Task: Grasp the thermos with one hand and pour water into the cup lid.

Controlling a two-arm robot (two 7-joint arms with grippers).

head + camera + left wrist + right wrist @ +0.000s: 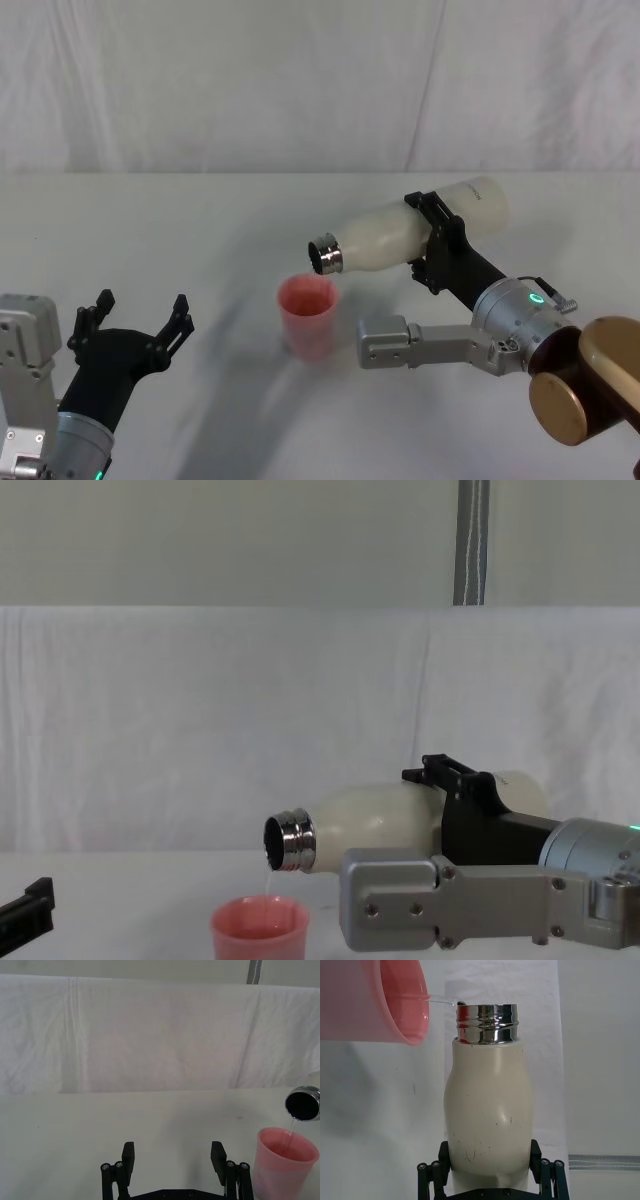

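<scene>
The right gripper [440,243] is clamped around the body of the thermos [400,236], one black jaw on each side of the cream-white bottle nearer its base than its neck, and it holds the bottle lifted off the table [200,230] and tipped almost onto its side. In the right wrist view the two jaws press against the lower flanks of the thermos [487,1120], whose scuffed surface rises away from the gripper [490,1180] to the shiny threaded steel neck. From the chest view the bottle [380,825] reaches out from the gripper [465,800] toward the robot's left, its open mouth angled slightly downward. The cup lid [307,315], a small pink cup, stands upright on the table just below and a little beyond that mouth, well ahead of the jaws and not touching the bottle. A thin stream of water falls from the lip of the neck into the cup [260,930]; it also shows in the left wrist view, running from the dark mouth of the thermos [302,1102] down into the cup [285,1165]. The left gripper [135,335] sits low over the table on the robot's left, jaws spread wide with nothing between them, and the cup stands off to its right side, apart from it.
</scene>
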